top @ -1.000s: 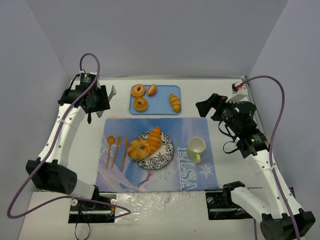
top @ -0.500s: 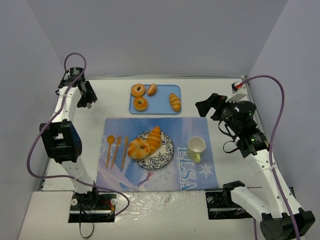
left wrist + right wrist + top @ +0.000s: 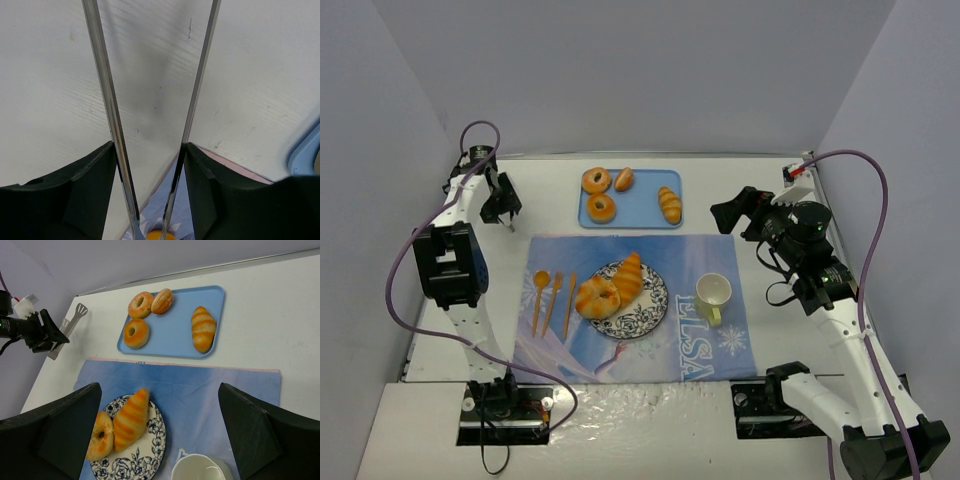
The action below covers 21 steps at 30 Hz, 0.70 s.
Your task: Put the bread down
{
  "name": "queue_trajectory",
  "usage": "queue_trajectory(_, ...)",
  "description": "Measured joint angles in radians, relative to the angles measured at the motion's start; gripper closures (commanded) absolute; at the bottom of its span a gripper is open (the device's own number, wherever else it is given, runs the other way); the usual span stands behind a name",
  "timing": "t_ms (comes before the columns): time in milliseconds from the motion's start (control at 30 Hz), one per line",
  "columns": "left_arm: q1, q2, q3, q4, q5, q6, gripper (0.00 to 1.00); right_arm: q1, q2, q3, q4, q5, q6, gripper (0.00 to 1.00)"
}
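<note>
A striped bread roll [image 3: 628, 278] and a bagel [image 3: 595, 297] lie on the patterned plate [image 3: 655, 310]; both also show in the right wrist view, the roll [image 3: 129, 417] and the bagel [image 3: 100, 435]. The blue tray [image 3: 640, 205] holds two doughnuts, a small roll and another striped roll [image 3: 669, 204]. My left gripper [image 3: 505, 210] is at the far left of the table, left of the tray, shut on metal tongs [image 3: 107, 100] that run out between its fingers. My right gripper [image 3: 738, 208] is open and empty, above the mat's far right corner.
A white cup [image 3: 713, 293] stands on the blue placemat [image 3: 700, 350] right of the plate. An orange spoon, fork and knife [image 3: 552, 300] lie left of the plate. The enclosure walls stand close on the left, back and right.
My left arm has folded back against the left edge, and its gripper has shifted slightly left with the tongs. The right arm, plate and tray have not moved.
</note>
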Motion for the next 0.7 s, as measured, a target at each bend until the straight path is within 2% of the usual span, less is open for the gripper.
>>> queue_trajectory(700, 0.018, 0.101, -0.009, 0.038, 0.028, -0.017, 0.38, 0.0, -0.008, 0.0, -0.007, 0.0, 0.0, 0.0)
